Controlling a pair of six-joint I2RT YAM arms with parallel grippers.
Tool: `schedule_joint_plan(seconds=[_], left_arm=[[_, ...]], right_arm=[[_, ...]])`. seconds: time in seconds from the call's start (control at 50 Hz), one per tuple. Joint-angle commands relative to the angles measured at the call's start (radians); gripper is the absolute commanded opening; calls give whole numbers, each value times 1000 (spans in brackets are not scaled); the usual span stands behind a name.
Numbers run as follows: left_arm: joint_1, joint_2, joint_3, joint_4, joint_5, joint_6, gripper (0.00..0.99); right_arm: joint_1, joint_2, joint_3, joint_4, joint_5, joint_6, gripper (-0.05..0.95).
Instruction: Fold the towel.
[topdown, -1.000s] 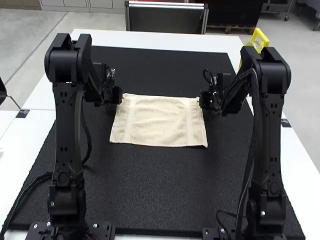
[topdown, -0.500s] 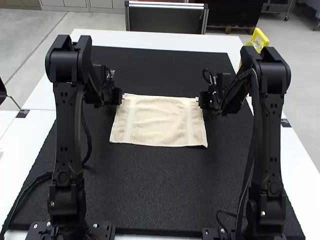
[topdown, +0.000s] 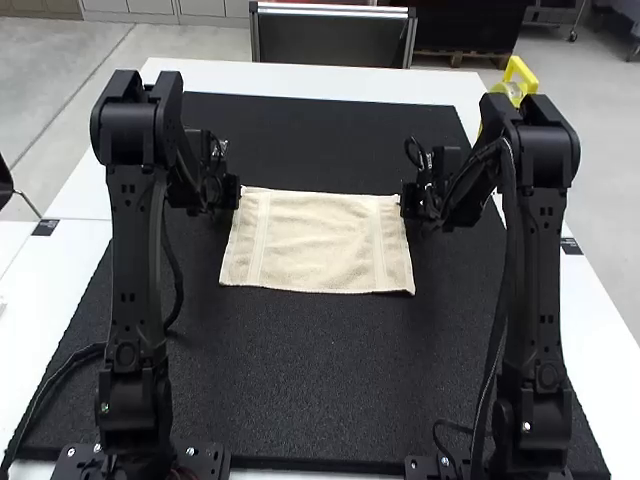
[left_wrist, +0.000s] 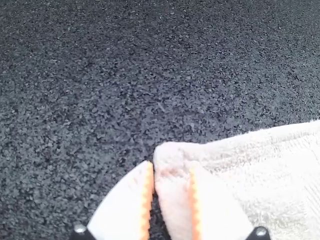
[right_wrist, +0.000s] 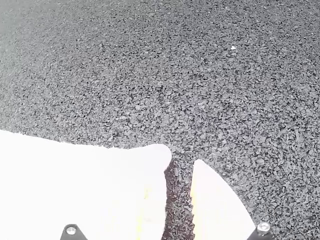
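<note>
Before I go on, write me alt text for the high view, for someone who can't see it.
A cream, fuzzy cloth towel lies flat as a rectangle on a black mat, the left gripper and right gripper at its two far corners. In front of them stand a black, jointed left arm and its matching right arm.

From my station I see one cream towel (topdown: 318, 243); it lies spread flat, wider than deep, on the black mat; a woven band runs near each short side.
</note>
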Motion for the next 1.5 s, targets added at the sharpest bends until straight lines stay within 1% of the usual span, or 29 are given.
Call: schedule_joint_plan(seconds=[0.0, 0.12, 0.52, 0.72, 0.82, 0.9, 0.96, 1.1, 1.26, 1.48], left_arm=[[-7, 45, 13, -13, 21, -8, 25], [-10, 35, 11, -11, 32, -6, 23], [-13, -41, 8, 1, 41, -8, 23], [-16, -90, 4, -4, 58, -11, 23], [-22, -116, 4, -24, 58, -14, 23], [-25, -139, 1, -43, 70, -14, 23], [-28, -153, -9, -40, 75, -14, 23], [-21, -170, -30, -45, 76, -13, 23], [-15, -181, -73, -42, 81, 9, 23], [-2, -199, -137, -14, 83, 15, 23]], right_arm=[[44, 52, 5, -15, -104, 16, -20], [44, 51, 2, -15, -106, 16, -20], [41, 14, -13, -2, -107, 17, -21], [41, -29, -27, -1, -107, 19, -21], [41, -47, -33, -2, -107, 24, -21], [39, -73, -46, -1, -109, 24, -21], [39, -92, -56, -1, -109, 24, -21], [39, -118, -79, 1, -109, 25, -23], [24, -139, -105, 15, -110, 27, -23], [6, -156, -115, 25, -109, 31, -23]])
